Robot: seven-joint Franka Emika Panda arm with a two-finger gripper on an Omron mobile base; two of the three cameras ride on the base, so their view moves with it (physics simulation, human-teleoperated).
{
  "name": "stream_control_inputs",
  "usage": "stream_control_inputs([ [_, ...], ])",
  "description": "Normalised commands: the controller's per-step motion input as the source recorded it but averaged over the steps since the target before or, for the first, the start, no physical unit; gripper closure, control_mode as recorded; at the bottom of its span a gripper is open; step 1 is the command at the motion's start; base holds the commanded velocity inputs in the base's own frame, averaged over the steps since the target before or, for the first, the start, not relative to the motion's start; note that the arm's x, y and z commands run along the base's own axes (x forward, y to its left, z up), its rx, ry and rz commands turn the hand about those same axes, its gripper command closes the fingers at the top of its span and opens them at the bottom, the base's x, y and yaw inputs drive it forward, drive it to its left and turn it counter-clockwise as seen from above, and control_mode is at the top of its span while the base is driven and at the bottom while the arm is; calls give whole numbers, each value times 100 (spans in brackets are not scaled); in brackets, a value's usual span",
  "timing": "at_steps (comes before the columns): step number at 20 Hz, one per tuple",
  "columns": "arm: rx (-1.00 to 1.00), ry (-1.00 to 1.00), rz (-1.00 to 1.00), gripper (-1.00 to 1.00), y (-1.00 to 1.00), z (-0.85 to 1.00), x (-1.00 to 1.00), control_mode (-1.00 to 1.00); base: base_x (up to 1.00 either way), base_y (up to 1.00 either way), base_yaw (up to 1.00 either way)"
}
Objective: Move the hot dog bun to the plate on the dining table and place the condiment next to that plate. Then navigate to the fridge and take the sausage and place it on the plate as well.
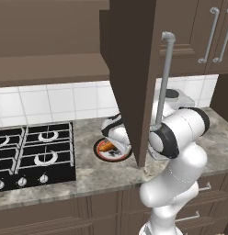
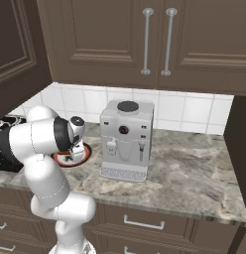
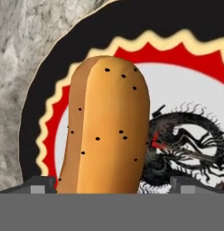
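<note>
Claw: wide open, gripping nothing; its two dark fingertips stand either side of the bun's near end, close above it.
Hot dog bun: orange-tan with dark specks, lying on a patterned plate; in the left base view it shows as a small orange shape under the hand.
Patterned plate: round, black rim, red zigzag ring, white centre with a dark dragon figure; it rests on the kitchen counter.
Kitchen counter: grey marbled stone, with a black stove left of the plate.
Coffee machine: grey, just right of the plate.
Cabinet door: brown, hanging open above the plate.
</note>
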Motion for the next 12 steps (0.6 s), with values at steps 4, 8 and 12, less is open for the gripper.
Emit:
stream_control_inputs([
  [4, 0, 0, 0, -100, 0, -22, 0, -100, 0, 0, 0],
  [8, 0, 0, 0, 100, 0, -15, 0, -100, 0, 0, 0],
  [12, 0, 0, 0, 100, 0, -2, 0, -100, 0, 0, 0],
])
